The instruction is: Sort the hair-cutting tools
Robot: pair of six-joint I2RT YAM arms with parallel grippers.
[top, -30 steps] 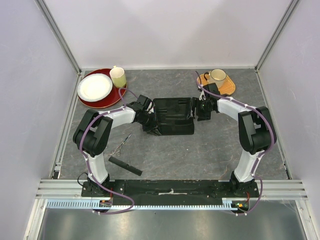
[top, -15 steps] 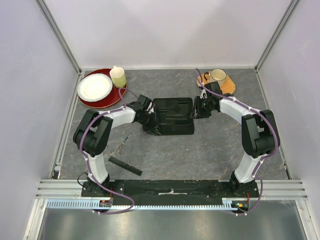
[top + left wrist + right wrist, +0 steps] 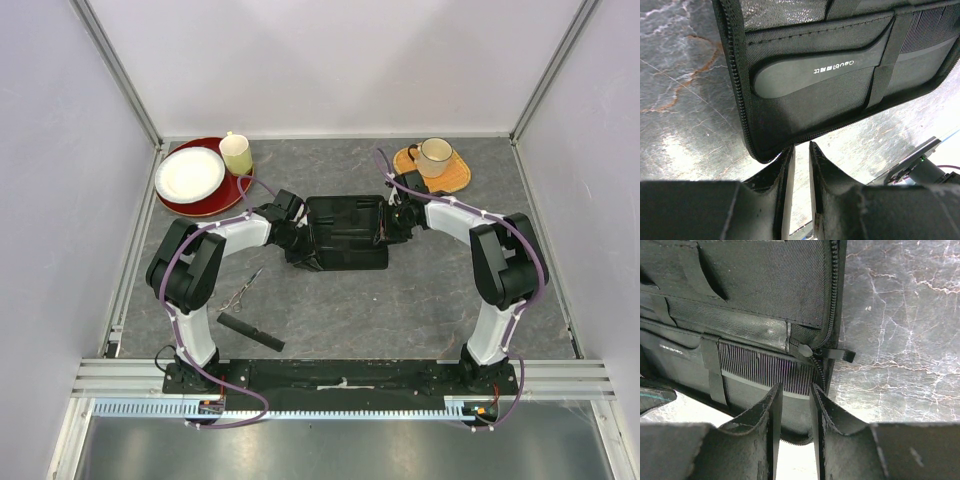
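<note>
An open black zip case (image 3: 345,240) lies mid-table. A black handled comb (image 3: 805,72) is tucked under its straps; its teeth show in the right wrist view (image 3: 760,369). Slim silver scissors (image 3: 243,290) and a second black comb (image 3: 250,331) lie on the table at the front left. No second scissors show. My left gripper (image 3: 297,243) (image 3: 801,146) sits at the case's left corner, with a narrow empty gap between its jaws. My right gripper (image 3: 384,228) (image 3: 795,386) is slightly open over the case's right edge, by the zip pull (image 3: 837,354), holding nothing.
A white plate on a red plate (image 3: 190,175) and a yellow-green cup (image 3: 236,153) stand at the back left. A white mug (image 3: 435,152) sits on an orange board (image 3: 452,178) at the back right. Walls enclose the table.
My right gripper has partly closed at the case's right edge. The left arm, case, scissors and loose comb have not moved.
</note>
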